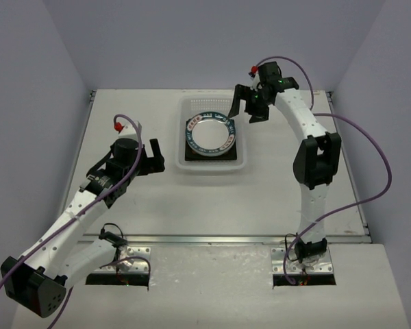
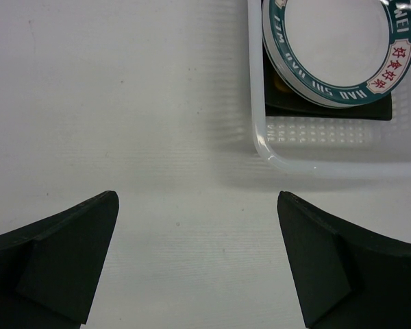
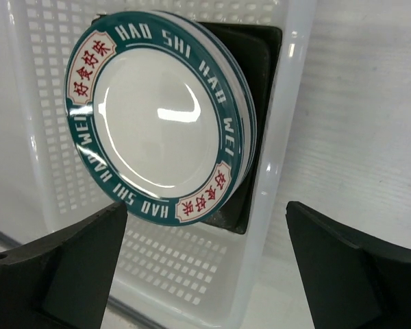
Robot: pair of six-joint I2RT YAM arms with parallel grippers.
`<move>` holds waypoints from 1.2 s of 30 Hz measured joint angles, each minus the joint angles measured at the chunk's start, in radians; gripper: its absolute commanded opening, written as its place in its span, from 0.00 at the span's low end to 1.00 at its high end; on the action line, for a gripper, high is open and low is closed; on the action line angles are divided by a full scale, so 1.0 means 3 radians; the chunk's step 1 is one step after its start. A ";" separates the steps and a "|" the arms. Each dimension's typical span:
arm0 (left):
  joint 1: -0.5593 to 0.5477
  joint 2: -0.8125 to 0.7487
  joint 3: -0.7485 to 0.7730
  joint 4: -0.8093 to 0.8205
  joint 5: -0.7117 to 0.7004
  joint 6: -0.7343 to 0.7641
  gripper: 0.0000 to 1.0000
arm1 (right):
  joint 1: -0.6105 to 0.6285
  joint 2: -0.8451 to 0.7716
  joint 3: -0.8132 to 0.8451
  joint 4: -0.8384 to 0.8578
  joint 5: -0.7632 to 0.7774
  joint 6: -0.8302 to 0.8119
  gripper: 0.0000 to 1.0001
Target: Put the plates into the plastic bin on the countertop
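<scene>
The plastic bin (image 1: 213, 166) stands on the countertop (image 1: 212, 205) at the middle back. Inside it a stack of round white plates (image 1: 210, 133) with green bands and red marks lies on a dark square plate (image 1: 188, 156). In the right wrist view the round plates (image 3: 154, 116) cover most of the square plate (image 3: 257, 62), near the bin's wall (image 3: 288, 123). My right gripper (image 1: 245, 110) hangs open over the bin's far right corner, holding nothing. Left of the bin my left gripper (image 1: 157, 156) is open and empty over bare countertop, with the bin's corner (image 2: 260, 137) ahead of it.
The right arm's dark elbow (image 1: 318, 161) rises to the right of the bin. Purple cables (image 1: 370, 144) loop off both arms. A metal front edge (image 1: 226, 238) bounds the countertop, and pale walls enclose it on three sides.
</scene>
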 measured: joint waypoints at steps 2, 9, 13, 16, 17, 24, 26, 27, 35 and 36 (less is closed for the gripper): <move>0.0000 0.0001 0.0000 0.0000 -0.0010 0.0000 1.00 | 0.0000 -0.0085 -0.0058 0.0042 0.0123 -0.0042 0.99; 0.0230 0.0026 0.0001 -0.0012 -0.0246 -0.0024 1.00 | 0.0000 -0.1552 -0.1960 0.0549 0.0800 -0.0273 0.99; 0.0464 0.0038 0.0020 -0.0023 -0.0473 -0.0063 1.00 | 0.0000 -0.2778 -0.2783 0.0686 0.1291 -0.0405 0.99; 0.0477 0.0087 0.0082 -0.0026 -0.0613 -0.0064 1.00 | -0.0002 -0.3556 -0.3152 0.0740 0.1583 -0.0468 0.99; 0.0477 0.0120 0.0112 -0.0032 -0.0649 -0.0064 1.00 | -0.0002 -0.3800 -0.3277 0.0739 0.1669 -0.0478 0.99; 0.0477 0.0156 0.0240 -0.0136 -0.0915 -0.0069 1.00 | -0.0003 -0.4965 -0.4067 0.0710 0.1740 -0.0576 0.99; 0.0477 0.0081 0.0240 -0.0181 -0.1004 -0.0088 1.00 | 0.0001 -0.5165 -0.4136 0.0683 0.1699 -0.0584 0.99; 0.0477 0.0037 0.0240 -0.0192 -0.1041 -0.0099 1.00 | 0.0002 -0.5233 -0.4149 0.0681 0.1675 -0.0587 0.99; 0.0473 -0.0433 0.0169 -0.0196 -0.1273 -0.0136 1.00 | 0.0126 -0.5417 -0.4231 0.0749 0.1657 -0.0640 0.99; 0.0473 -0.0471 0.0160 -0.0186 -0.1284 -0.0136 1.00 | 0.0156 -0.5412 -0.4235 0.0750 0.1673 -0.0649 0.99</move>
